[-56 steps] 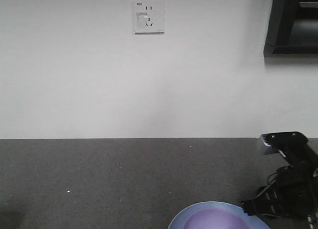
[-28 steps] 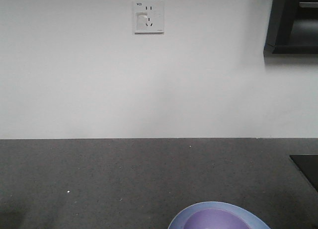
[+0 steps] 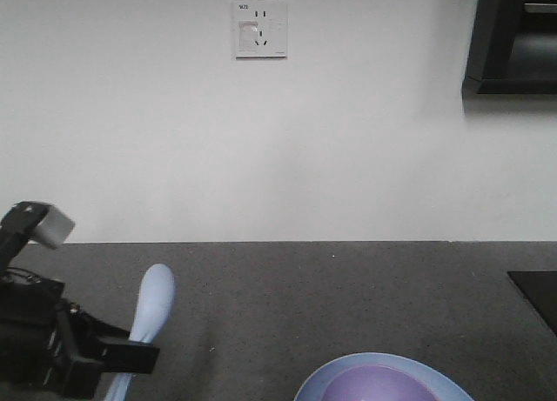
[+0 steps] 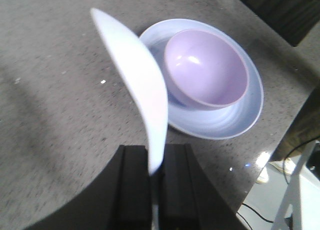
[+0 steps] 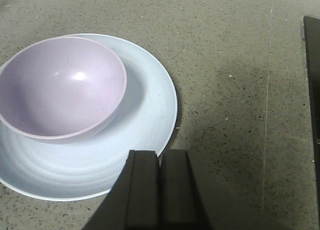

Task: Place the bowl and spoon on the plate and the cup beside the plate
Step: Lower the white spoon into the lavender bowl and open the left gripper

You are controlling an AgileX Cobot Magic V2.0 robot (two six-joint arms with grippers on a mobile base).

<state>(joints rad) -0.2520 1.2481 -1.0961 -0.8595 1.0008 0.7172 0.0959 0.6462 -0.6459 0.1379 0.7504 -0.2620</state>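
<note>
The lavender bowl (image 4: 206,68) sits in the pale blue plate (image 4: 235,121), off to one side of it; both also show in the right wrist view as bowl (image 5: 60,85) and plate (image 5: 145,115), and at the bottom of the front view, plate (image 3: 335,377). My left gripper (image 4: 155,160) is shut on the handle of the pale blue spoon (image 4: 137,80), which sticks up above the counter left of the plate; in the front view the spoon (image 3: 152,310) rises from the left gripper (image 3: 113,357). My right gripper (image 5: 160,157) is shut and holds nothing, over the plate's near edge. The cup is out of view.
The things stand on a dark speckled counter (image 3: 348,297) against a white wall with a socket (image 3: 259,29). A black cabinet (image 3: 513,36) hangs at the upper right. A dark inset (image 5: 312,90) runs along the counter's right side. The counter's edge (image 4: 300,115) lies beyond the plate.
The right arm left the front view's lower right a second ago. The left arm has now come in at the lower left, holding the spoon up.
</note>
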